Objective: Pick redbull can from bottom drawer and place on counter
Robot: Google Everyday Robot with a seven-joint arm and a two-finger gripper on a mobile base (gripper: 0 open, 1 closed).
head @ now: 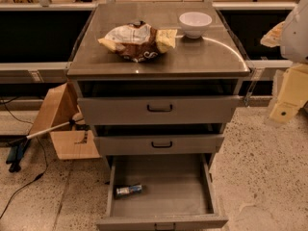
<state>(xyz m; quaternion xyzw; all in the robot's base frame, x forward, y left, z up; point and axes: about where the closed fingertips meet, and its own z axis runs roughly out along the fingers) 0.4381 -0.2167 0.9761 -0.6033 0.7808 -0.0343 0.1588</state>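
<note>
One redbull can (129, 190) in bottom drawer (169, 184), well below right-edge tool (284, 110), grip unclear

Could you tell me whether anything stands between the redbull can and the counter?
Nothing visible covers the redbull can in the open bottom drawer. On the counter, a snack bag and bowl take the middle and back; its front strip is bare. The gripper hangs to the counter's right.

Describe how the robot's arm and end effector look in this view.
The arm shows at the right edge as a smooth, rounded white shell. Below it the end effector, right of the cabinet, is blocky and pale cream-yellow, with a small dark round spot near its lower end. No cables or lettering show on it.
</note>
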